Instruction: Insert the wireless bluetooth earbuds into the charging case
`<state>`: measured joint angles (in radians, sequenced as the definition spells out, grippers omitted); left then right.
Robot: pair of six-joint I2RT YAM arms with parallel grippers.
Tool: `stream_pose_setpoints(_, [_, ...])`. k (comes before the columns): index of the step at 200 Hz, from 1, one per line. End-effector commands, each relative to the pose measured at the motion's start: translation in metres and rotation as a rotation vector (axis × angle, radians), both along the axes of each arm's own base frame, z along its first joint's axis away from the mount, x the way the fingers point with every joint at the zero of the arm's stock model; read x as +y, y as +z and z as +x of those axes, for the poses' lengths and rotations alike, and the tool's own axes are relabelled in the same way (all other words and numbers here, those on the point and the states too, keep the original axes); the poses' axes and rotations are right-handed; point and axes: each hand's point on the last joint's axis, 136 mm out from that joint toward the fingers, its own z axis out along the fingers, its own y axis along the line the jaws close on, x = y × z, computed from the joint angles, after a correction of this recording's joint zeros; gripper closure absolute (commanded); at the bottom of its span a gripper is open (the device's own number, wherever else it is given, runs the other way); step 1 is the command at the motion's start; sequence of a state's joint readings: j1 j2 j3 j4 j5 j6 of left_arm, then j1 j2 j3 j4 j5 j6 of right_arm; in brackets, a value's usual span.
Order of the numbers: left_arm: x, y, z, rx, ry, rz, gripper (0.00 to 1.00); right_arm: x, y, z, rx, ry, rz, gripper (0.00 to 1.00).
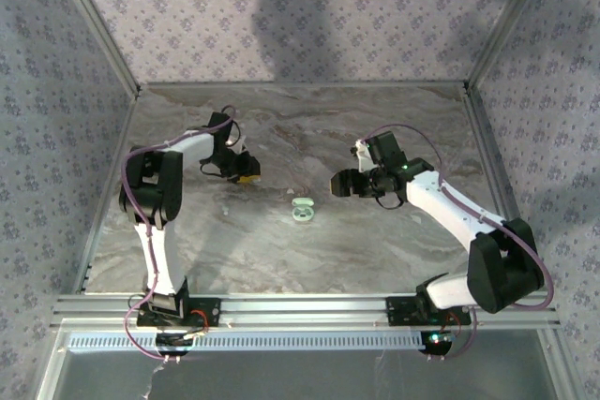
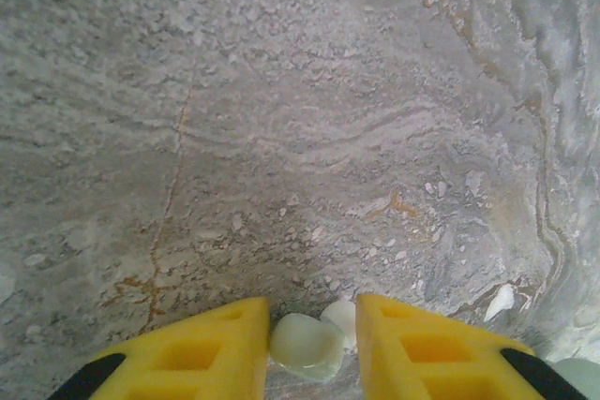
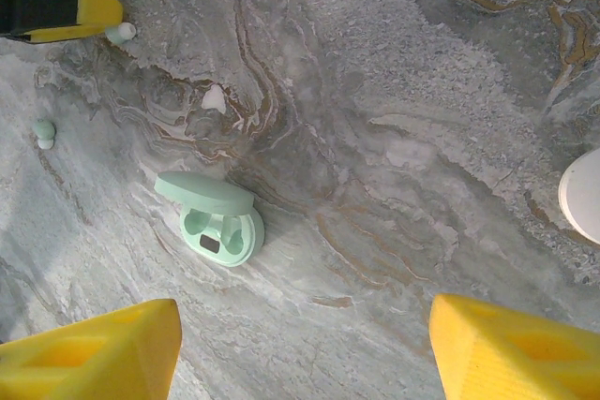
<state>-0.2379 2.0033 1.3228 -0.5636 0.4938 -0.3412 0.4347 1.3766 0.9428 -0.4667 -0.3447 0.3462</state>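
White-black arms (image 1: 459, 213), yellow jaws, purple cables (image 1: 126, 170)

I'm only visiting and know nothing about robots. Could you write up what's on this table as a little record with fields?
surface: grey marbled table
charging case: mint green, lid open, lying between the two arms; its hollows look empty
left hand: low over the table, fingers either side of a pale earbud; gripped or not, cannot tell
right hand: open, nothing between its fingers
loose earbud: lying on the table, apart from the case
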Motion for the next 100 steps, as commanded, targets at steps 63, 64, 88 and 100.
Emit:
stream_pose_setpoints(63, [0.001, 0.007, -0.016, 0.019, 0.096, -0.006, 0.52, 0.001, -0.003, -0.001, -0.001, 0.020, -0.006, 0.28])
stream_pose_setpoints(64, [0.001, 0.007, -0.016, 0.021, 0.098, -0.007, 0.52, 0.001, -0.003, -0.001, -0.001, 0.020, -0.005, 0.28])
stream_pose_setpoints(88, [0.001, 0.009, -0.022, 0.028, 0.124, -0.012, 0.52, 0.002, -0.005, -0.001, 0.004, 0.022, -0.005, 0.28])
stream_pose_setpoints(100, [0.002, 0.010, -0.023, 0.031, 0.132, -0.012, 0.53, 0.002, -0.005, -0.001, 0.003, 0.024, -0.001, 0.28])
